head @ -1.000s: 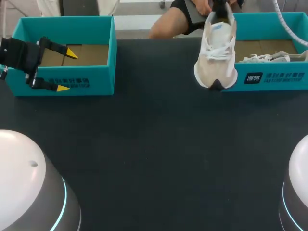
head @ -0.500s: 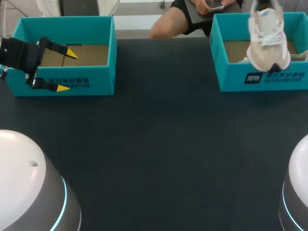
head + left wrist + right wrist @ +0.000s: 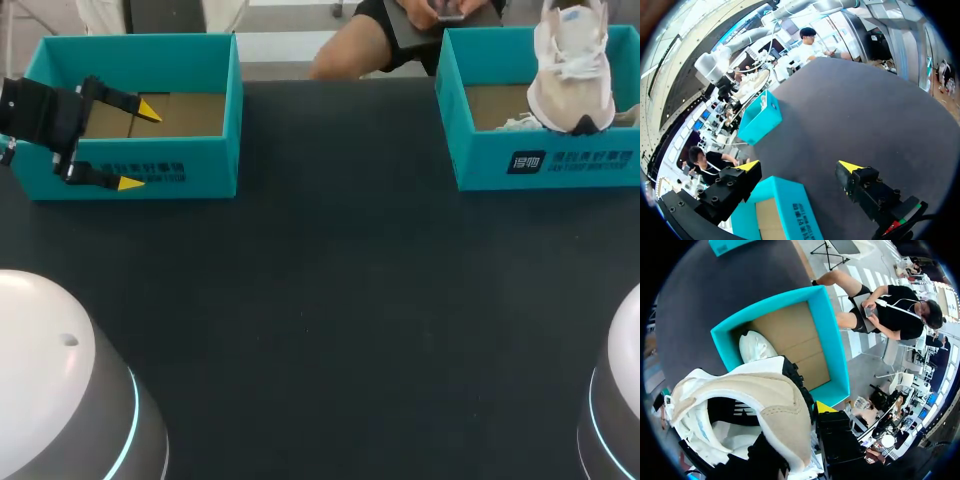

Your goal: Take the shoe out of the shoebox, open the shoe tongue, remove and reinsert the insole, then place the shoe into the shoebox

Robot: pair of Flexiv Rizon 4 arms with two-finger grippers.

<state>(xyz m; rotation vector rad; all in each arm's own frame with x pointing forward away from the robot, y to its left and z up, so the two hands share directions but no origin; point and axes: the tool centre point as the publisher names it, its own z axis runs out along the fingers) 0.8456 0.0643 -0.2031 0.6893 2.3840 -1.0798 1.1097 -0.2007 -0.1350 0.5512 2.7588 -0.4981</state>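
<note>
shoe: the beige and white sneaker (image 3: 570, 70) hangs toe-down over the right shoebox (image 3: 545, 160). Its dark toe tip sits about level with the box's front rim, and its heel is uppermost.
why so held: a heel-end grip with the toe hanging lets the sneaker go into the box nose first. I judge this to be the putting-back step, as the earlier pictures show the sneaker being brought over the box.
right gripper: the right gripper (image 3: 810, 412) is at the sneaker's heel collar. One yellow-tipped finger (image 3: 824, 407) lies against the outside of the collar and the other is hidden by the shoe. Since the sneaker hangs free of any support, I take the fingers to be clamped on the collar.
right shoebox contents: a second white shoe (image 3: 756, 346) lies in one corner on the brown cardboard floor. Its laces show just beside the hanging toe in the head view.
left gripper: the left gripper (image 3: 139, 146) has its fingers spread wide with nothing between them. It straddles the front wall of the left shoebox (image 3: 200, 170), one tip over the inside and one outside.
why parked there: it is well apart from the sneaker, out of the right arm's way.
left shoebox contents: only its cardboard floor shows.
table: the dark table (image 3: 330, 300) lies between the two boxes.
</note>
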